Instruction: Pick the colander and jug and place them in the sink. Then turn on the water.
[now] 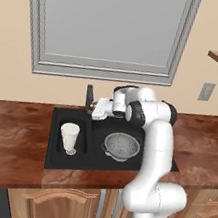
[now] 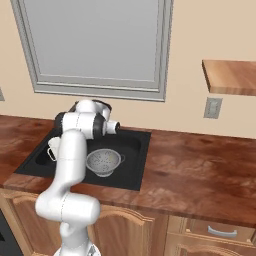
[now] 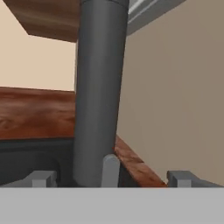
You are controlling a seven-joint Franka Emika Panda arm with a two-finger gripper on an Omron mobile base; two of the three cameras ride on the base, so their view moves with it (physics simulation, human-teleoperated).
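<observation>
Colander: the grey colander sits upright in the larger basin of the sink; in the right base view it lies just beside the arm's white link.
Jug: the white jug stands upright in the narrow basin, at 9 o'clock from the colander and apart from it. In the right base view only a small part of it shows behind the arm.
Sink: black, set in the brown wooden counter, with both things inside it.
Faucet: the dark slim faucet rises at the back edge of the sink, at about 11 o'clock from the colander. No blue stream is visible.
Gripper: the gripper is just beside the faucet base. In the hand view the faucet column is very close, on the left side between the finger tips. The tips seem parted, but I cannot tell if they press on the faucet.
Surroundings: a grey window is above the sink, at 12 o'clock.
</observation>
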